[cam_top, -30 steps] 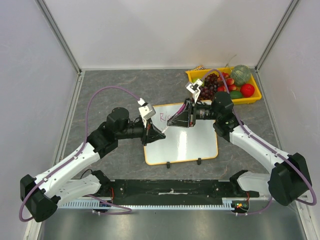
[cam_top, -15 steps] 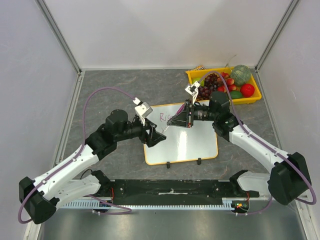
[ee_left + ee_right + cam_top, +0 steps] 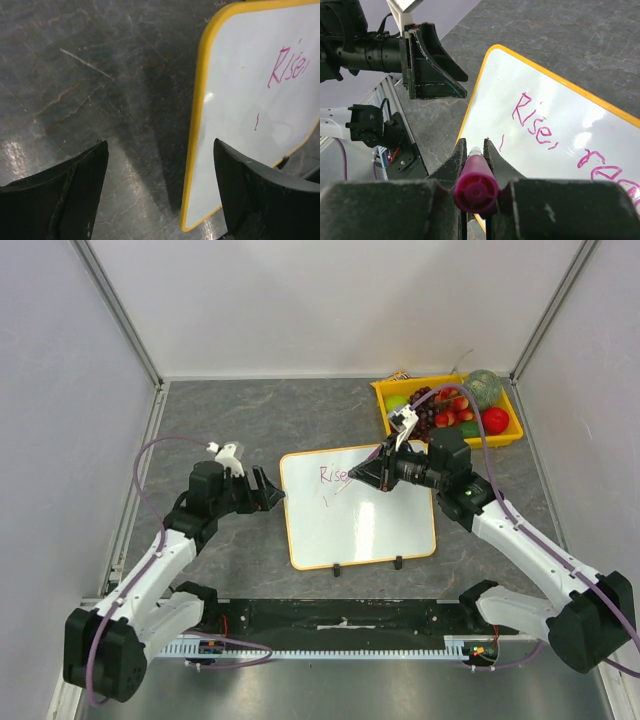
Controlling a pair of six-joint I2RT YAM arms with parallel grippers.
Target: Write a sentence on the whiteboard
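Observation:
The whiteboard (image 3: 372,525) lies flat in the middle of the table, white with a yellow rim (image 3: 196,135). The sentence (image 3: 333,475) runs along its far edge in pinkish red; "Rise," (image 3: 532,120) and the start of a second word (image 3: 600,165) are readable, with a short lone stroke (image 3: 501,143) below. My right gripper (image 3: 356,480) hovers over the board's upper left, shut on a pink marker (image 3: 476,187) whose tip points down at the board. My left gripper (image 3: 268,490) stands open beside the board's left edge, off it, nothing between its fingers (image 3: 160,144).
A yellow fruit tray (image 3: 497,441) with grapes (image 3: 430,405) and a green melon (image 3: 483,385) sits at the back right, just behind the right arm. Two black clips (image 3: 338,567) are on the board's near edge. Grey walls close in the table.
My left gripper has opened and pulled back to the left, off the whiteboard's left edge. The right gripper with the marker has shifted slightly right; a short stroke now shows under "Rise,".

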